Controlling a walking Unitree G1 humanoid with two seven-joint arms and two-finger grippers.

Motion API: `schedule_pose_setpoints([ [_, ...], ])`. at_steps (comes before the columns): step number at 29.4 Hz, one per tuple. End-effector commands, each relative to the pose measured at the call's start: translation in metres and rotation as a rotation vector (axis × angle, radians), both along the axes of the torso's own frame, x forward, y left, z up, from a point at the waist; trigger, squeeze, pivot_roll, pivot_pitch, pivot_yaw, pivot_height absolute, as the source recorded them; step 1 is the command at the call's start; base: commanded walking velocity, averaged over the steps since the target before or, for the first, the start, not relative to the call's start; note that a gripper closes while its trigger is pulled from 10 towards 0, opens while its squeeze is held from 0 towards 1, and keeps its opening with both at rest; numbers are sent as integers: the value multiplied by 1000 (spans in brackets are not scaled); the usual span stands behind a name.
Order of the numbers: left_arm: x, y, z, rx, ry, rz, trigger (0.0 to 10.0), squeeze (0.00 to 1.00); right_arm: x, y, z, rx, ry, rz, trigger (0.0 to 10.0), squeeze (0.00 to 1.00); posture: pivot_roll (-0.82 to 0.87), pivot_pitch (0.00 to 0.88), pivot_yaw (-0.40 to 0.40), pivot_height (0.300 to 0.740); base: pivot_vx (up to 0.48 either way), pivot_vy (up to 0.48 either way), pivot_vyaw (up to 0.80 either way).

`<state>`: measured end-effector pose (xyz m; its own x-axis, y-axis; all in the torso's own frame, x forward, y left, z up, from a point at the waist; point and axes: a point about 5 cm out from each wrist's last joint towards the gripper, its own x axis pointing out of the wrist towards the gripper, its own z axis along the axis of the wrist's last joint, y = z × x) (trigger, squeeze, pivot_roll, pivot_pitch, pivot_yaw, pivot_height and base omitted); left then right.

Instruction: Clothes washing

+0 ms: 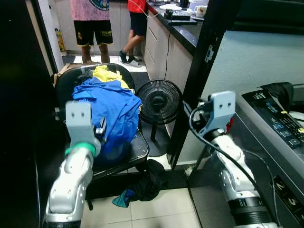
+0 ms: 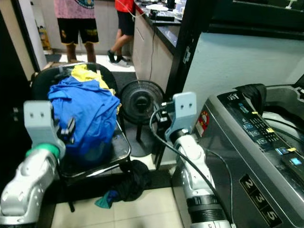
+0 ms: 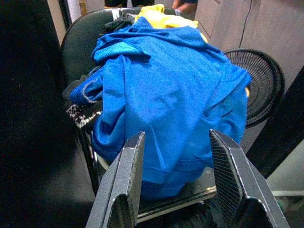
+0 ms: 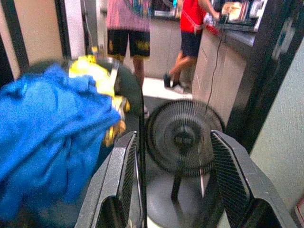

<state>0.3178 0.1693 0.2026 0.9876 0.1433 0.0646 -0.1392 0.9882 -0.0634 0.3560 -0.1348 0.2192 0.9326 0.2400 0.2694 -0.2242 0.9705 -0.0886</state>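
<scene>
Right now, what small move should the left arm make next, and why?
Probably ease the left gripper forward and down onto the blue shirt. Its jaws are open with the shirt right ahead, heaped on the chair, nothing between them yet.

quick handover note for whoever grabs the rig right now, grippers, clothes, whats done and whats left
Left gripper: open, empty, aimed at the blue shirt.
Right gripper: open, empty, facing the floor fan.
Blue shirt and a yellow garment are piled on the black chair; dark clothes lie on the floor; a dark item hangs over the washing machine rim.
Nothing held yet. Left: load the pile.
</scene>
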Motion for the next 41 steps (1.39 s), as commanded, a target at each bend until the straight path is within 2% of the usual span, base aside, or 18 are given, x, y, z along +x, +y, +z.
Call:
schedule_pose_setpoints([
  [1,-1,1,-7,-26,13,12,10000,0,0,-4,-18,-21,74,-24,10000,0,-5,50,-10,740,0,0,0],
  [3,-2,5,-24,-53,60,18,10000,0,-1,-3,-36,-78,130,-46,10000,0,-6,49,-11,740,0,0,0],
  [4,-2,5,-24,-53,60,18,10000,0,-1,-3,-36,-78,130,-46,10000,0,-6,49,-11,740,0,0,0],
  [5,-10,5,-60,-26,167,-19,10000,0,-5,-3,-66,-165,194,-68,10000,0,-8,47,-8,740,0,0,0],
  [6,-10,5,-60,-26,167,-19,10000,0,-5,-3,-66,-165,194,-68,10000,0,-8,47,-8,740,0,0,0],
  [7,-19,5,-86,52,229,-31,10000,0,-9,-8,-90,-192,266,-110,10000,0,-11,50,-9,740,0,0,0],
  [10,-27,3,-101,62,272,-38,10000,0,-13,-13,-101,-184,314,-116,10000,0,-12,50,-9,740,0,0,0],
  [17,-30,-1,-101,49,250,-51,10000,0,-17,-12,-103,-143,339,-55,10000,0,-14,53,-11,740,0,0,0],
  [20,-28,-6,-93,31,194,-63,10000,0,-18,-9,-103,-126,339,-31,10000,0,-13,54,-12,740,0,0,0],
  [27,-25,-9,-92,42,179,-57,10000,0,-18,-6,-105,-118,330,-10,10000,0,-9,50,-5,740,0,0,0],
  [32,-23,1,-90,84,148,-58,10000,0,-19,5,-111,-84,309,23,10000,0,36,45,45,740,0,0,0],
  [41,-20,7,-85,91,121,-41,10000,0,-21,9,-112,-63,307,38,10000,0,40,43,49,740,0,0,0],
])
